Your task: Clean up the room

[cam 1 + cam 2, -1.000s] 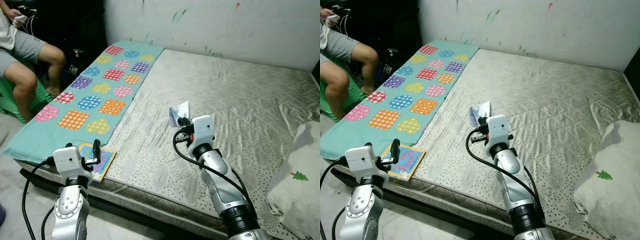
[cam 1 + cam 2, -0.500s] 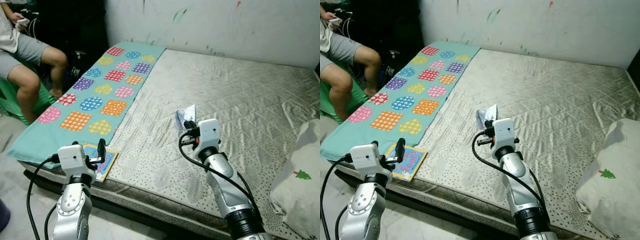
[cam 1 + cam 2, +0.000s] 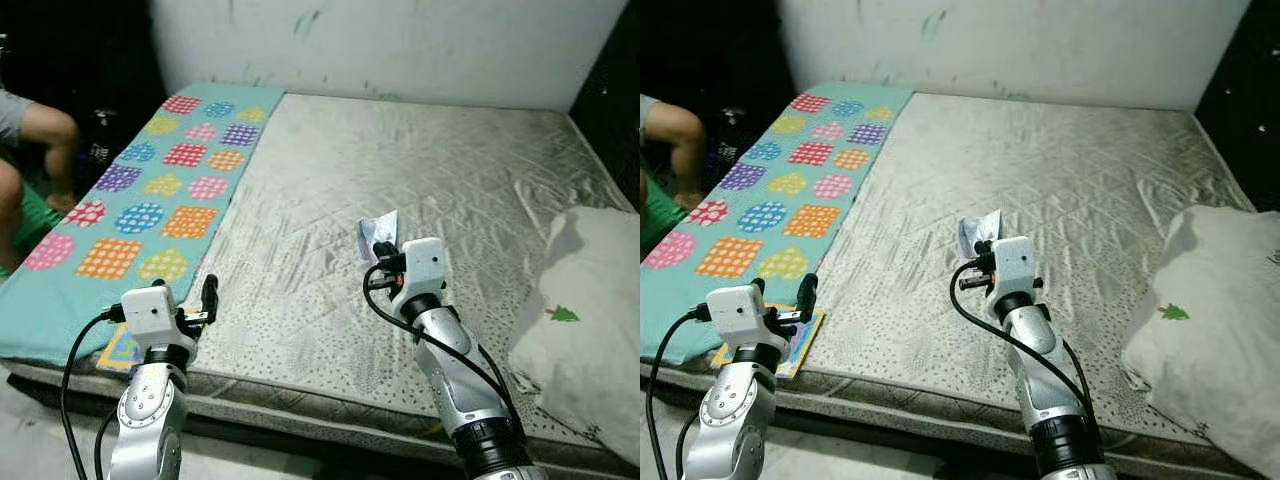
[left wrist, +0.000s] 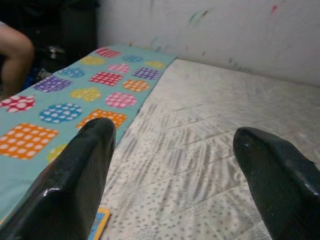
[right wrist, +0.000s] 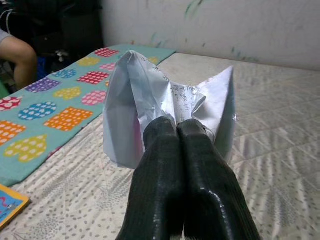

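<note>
Right wrist view shows the right gripper (image 5: 177, 131) with its two black fingers pressed together on a crumpled white paper wrapper (image 5: 150, 105) with small print on it; from the head camera the wrapper (image 3: 378, 233) is held up over the middle of the grey quilted mattress (image 3: 440, 170), not touching it; the left gripper (image 3: 208, 297) hangs over the mattress's near left edge, its fingers spread apart with nothing between them; just beneath it a colourful picture book (image 3: 798, 345) lies on the mattress corner, beside the teal blanket (image 3: 130, 215) patterned with dotted hearts, circles and squares; a white pillow with a small green tree (image 3: 590, 320) sits at the right edge; a person's knee (image 3: 45, 125) shows at far left.
</note>
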Motion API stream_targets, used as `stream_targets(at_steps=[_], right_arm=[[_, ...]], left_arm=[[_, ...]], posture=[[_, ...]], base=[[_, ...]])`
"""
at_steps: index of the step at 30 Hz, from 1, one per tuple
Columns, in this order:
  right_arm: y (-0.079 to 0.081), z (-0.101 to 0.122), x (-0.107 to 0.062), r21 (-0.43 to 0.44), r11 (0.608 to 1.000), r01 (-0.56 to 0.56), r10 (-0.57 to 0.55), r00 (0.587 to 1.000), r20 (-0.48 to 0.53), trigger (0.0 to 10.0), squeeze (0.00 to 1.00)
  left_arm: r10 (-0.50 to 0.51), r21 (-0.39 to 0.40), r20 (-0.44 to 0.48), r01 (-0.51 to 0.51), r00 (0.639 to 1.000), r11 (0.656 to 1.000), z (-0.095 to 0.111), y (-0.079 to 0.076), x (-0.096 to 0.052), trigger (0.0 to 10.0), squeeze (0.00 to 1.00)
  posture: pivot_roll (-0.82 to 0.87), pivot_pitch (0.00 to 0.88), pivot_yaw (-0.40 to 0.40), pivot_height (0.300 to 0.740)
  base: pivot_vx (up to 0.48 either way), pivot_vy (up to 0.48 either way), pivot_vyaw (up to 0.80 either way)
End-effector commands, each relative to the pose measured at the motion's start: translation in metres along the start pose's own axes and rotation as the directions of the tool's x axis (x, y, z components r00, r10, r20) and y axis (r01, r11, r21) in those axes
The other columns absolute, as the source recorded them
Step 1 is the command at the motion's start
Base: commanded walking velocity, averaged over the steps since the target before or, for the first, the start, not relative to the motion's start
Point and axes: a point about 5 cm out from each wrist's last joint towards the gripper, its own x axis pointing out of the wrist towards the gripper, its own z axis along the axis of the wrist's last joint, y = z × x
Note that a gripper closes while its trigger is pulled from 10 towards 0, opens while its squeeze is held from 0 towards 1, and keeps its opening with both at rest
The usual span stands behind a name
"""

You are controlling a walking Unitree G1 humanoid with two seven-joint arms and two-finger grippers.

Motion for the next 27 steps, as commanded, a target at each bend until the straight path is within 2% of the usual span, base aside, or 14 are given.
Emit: stream_targets(at_steps=[1,12,27], right_arm=[[0.0,0.0034,-0.0006,0.002,1.0,0.006,-0.006,1.0,0.016,10.0,0.0],[-0.0007,0.0034,-0.0009,0.003,1.0,0.007,-0.007,1.0,0.019,10.0,0.0],[-0.0008,0.0022,-0.0016,0.001,1.0,0.005,-0.005,1.0,0.013,10.0,0.0]], left_arm=[[-0.006,0.007,0.001,0.006,1.0,1.0,0.0024,0.0004,0.0021,10.0,0.0],[-0.01,0.01,0.002,0.01,1.0,1.0,0.0024,0.0001,0.0029,10.0,0.0],[-0.011,0.013,0.002,0.011,1.0,1.0,0.0024,-0.0003,0.0027,10.0,0.0]], posture=[[-0.1,0.0,0.047,0.74],[-0.1,0.0,0.047,0.74],[-0.11,0.0,0.049,0.74]], base=[[0.0,0.0,-0.8],[0.0,0.244,-0.71],[0.0,0.287,0.0]])
